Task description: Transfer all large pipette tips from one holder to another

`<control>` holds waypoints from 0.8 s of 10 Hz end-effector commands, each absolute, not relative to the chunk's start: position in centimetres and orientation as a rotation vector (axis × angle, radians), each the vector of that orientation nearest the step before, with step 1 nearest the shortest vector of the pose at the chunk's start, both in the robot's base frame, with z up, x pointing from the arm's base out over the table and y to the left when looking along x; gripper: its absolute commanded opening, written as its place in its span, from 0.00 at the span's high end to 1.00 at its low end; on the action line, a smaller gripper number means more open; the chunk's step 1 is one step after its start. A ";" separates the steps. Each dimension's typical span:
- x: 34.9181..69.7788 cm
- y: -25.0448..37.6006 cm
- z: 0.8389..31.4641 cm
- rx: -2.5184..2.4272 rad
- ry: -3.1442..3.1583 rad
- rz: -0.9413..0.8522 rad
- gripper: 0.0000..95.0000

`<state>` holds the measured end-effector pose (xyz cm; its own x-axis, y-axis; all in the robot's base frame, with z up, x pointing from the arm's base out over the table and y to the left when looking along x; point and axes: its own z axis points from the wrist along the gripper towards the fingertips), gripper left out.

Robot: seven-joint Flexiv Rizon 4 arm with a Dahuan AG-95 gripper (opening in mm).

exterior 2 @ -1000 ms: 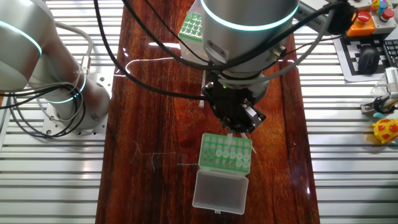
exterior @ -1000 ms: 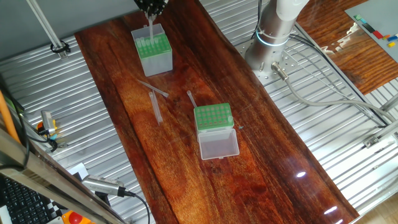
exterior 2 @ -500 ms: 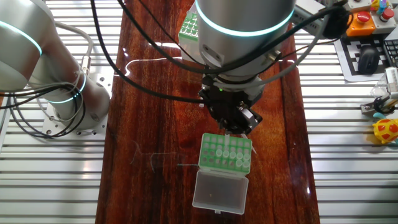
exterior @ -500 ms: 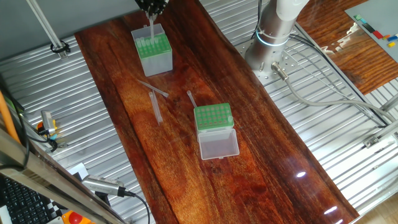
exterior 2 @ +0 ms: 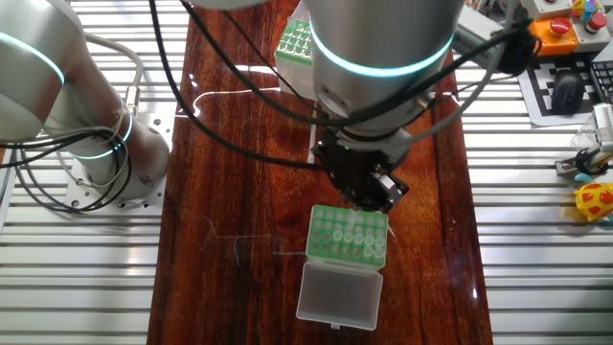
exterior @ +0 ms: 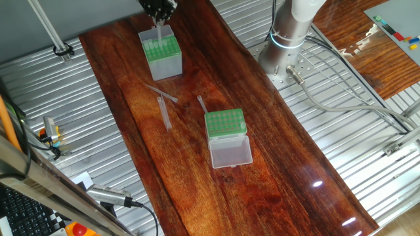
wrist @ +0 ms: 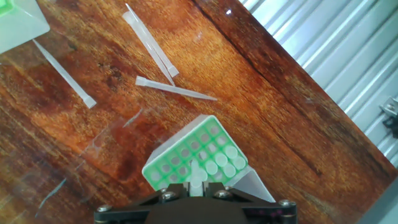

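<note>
My gripper hangs over the taller translucent box at the far end of the table and is shut on a large pipette tip that points down at the green insert. In the hand view the fingers pinch the pale tip just above the insert's holes, where several tips stand. The low green rack with its clear lid open sits mid-table. Four loose tips lie between the holders. The other fixed view shows the gripper over the box.
Ribbed metal surrounds the wooden table on both sides. The arm's base stands at the right edge. Cables hang across the other fixed view. A corner of the green rack shows at the hand view's top left.
The gripper, still holding the tip, has shifted slightly and come down a little over the box. The loose tips and both holders have stayed put.
</note>
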<state>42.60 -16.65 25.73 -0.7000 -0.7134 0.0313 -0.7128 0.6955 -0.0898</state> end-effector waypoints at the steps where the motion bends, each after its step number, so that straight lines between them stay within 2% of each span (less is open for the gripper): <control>1: 43.0 -17.1 25.1 -1.220 2.876 -0.143 1.00; 4: 43.0 -17.2 24.7 -1.231 2.872 -0.142 1.00; 5: 43.0 -17.2 24.7 -1.245 2.864 -0.136 0.60; 6: 43.0 -17.2 24.7 -1.250 2.856 -0.113 0.40; 8: 43.0 -17.2 24.7 -1.252 2.852 -0.103 0.40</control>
<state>43.00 -17.23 24.74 -0.6769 -0.7361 0.0038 -0.7345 0.6750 -0.0700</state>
